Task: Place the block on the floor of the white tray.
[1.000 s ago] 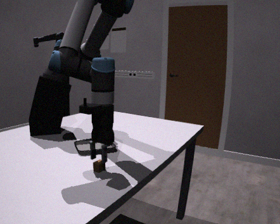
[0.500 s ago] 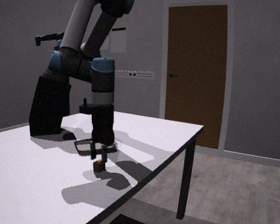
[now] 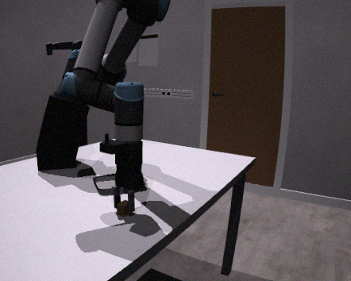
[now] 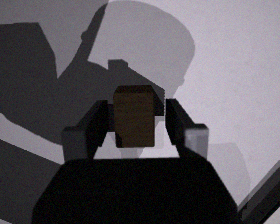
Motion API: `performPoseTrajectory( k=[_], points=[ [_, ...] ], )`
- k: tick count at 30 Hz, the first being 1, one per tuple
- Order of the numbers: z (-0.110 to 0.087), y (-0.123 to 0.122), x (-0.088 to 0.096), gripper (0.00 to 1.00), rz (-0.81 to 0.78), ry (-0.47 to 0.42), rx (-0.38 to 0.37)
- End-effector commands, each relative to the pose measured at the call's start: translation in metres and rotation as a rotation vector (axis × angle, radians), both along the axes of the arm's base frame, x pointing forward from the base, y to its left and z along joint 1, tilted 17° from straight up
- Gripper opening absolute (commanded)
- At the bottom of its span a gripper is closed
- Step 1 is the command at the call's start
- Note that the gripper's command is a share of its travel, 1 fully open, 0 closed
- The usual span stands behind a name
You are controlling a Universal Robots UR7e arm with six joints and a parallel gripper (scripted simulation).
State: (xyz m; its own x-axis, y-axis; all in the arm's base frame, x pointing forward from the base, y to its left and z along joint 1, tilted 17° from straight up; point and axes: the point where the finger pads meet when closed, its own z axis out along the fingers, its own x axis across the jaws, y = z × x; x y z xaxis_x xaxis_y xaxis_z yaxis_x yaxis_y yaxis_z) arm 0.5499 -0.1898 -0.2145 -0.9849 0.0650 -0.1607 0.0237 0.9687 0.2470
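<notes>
A small brown block [image 3: 122, 208] [image 4: 134, 116] rests on the white table [image 3: 36, 210]. My gripper [image 3: 123, 203] [image 4: 136, 113] is open and lowered over the block, one finger on each side of it with gaps between. The fingertips reach down almost to the table top. The white tray [image 3: 100, 185] is a low flat frame with a dark rim; it lies on the table just behind the gripper and is partly hidden by it. In the wrist view a bit of the tray's rim shows at the bottom right.
The arm's dark base [image 3: 61, 135] stands at the back left of the table. The table's front edge [image 3: 179, 232] runs diagonally close to the right of the block. A brown door [image 3: 246, 91] is in the far wall.
</notes>
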Motion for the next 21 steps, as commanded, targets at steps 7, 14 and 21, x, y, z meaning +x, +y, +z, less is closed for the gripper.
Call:
performPoseTrajectory(
  k=[7, 14, 21],
  points=[
    [-0.0075, 0.0005, 0.0041, 0.88, 0.000, -0.005, -0.004],
    [-0.0071, 0.0009, 0.0035, 0.88, 0.000, -0.004, -0.004],
    [-0.0071, 0.0009, 0.0035, 0.00, 0.000, -0.004, -0.004]
  ],
)
